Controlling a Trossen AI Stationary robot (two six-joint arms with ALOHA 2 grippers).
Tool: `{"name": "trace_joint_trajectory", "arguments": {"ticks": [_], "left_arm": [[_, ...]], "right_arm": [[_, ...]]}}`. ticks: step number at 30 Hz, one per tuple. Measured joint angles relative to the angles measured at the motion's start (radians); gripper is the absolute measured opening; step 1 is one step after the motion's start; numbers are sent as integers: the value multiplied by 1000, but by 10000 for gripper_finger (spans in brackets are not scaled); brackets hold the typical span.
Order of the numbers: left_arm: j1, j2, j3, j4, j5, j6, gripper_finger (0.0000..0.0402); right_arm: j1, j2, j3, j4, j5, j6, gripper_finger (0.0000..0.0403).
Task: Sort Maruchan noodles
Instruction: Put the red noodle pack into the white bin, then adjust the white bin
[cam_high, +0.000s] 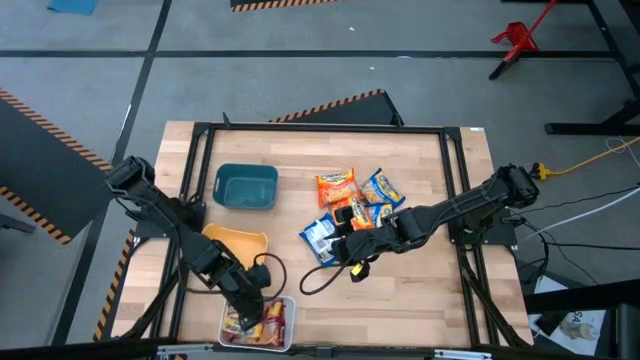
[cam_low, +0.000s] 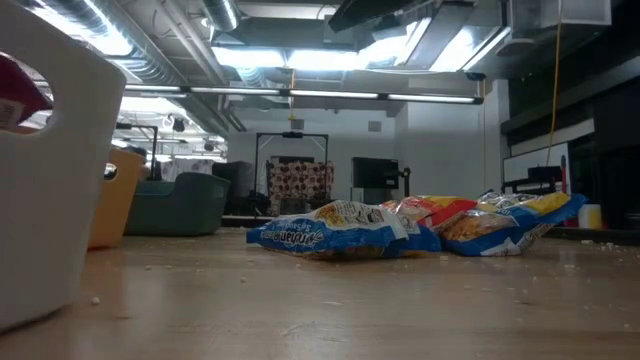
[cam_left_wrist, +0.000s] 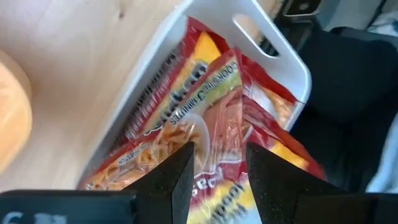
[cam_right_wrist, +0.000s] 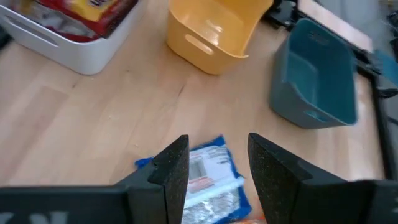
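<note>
Left gripper (cam_left_wrist: 217, 168) holding a red packet over white tray (cam_left_wrist: 273, 46) (red packets (cam_left_wrist: 205, 106)), right gripper (cam_right_wrist: 217, 165) hovering part-open and empty over blue packet (cam_right_wrist: 208, 180).

I can read very little print here. On the red packet (cam_left_wrist: 211, 124) held over the white tray (cam_left_wrist: 273, 50), left wrist view, I make out part of a line that looks like "COOKS IN 3 MINUTES", running slantwise across the wrapper. Print on the blue packet (cam_low: 320, 232) in the low view stays illegible to me.
</note>
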Motion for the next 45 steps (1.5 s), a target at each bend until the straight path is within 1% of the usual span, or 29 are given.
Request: {"name": "trace_joint_trajectory", "arguments": {"ticks": [3, 7, 10, 12, 15, 17, 20, 24, 28, 30, 32, 35, 41, 43, 45], "left_arm": [[13, 32, 0, 16, 4, 39, 137], [38, 67, 0, 99, 9, 88, 137], [58, 77, 0, 155, 35, 104, 137], [70, 76, 0, 171, 55, 102, 137], [76, 59, 0, 191, 56, 65, 137], [72, 47, 0, 201, 45, 41, 137], [61, 40, 2, 264, 21, 7, 137], [46, 25, 20, 305, -13, -5, 137], [36, 16, 102, 249, -85, 60, 137], [36, 16, 166, 170, -128, 120, 137], [36, 16, 237, 85, -175, 160, 137], [36, 14, 322, 20, -272, 187, 137], [0, 15, 450, 22, -510, 268, 137], [-10, 18, 471, 19, -579, 289, 137], [-14, 18, 485, 18, -640, 297, 137]], "right_arm": [[0, 2, 0, 13, -59, 21, 152], [1, 9, 0, 32, -116, 46, 152], [1, 18, 0, 40, -124, 51, 152], [1, 24, 1, 66, -132, 53, 152], [1, 30, 0, 71, -142, 50, 152], [8, 30, 0, 89, -165, 42, 152], [29, 29, 0, 113, -189, 18, 152], [74, 74, 3, 214, -189, 17, 152], [110, 171, 1, 346, -182, 15, 152], [116, 224, 0, 424, -173, 28, 152], [115, 263, -1, 447, -164, 55, 152], [111, 306, 0, 481, -165, 104, 152], [126, 319, 0, 494, -197, 204, 152], [146, 319, 0, 496, -184, 221, 152], [174, 327, 1, 502, -141, 231, 152]]}}
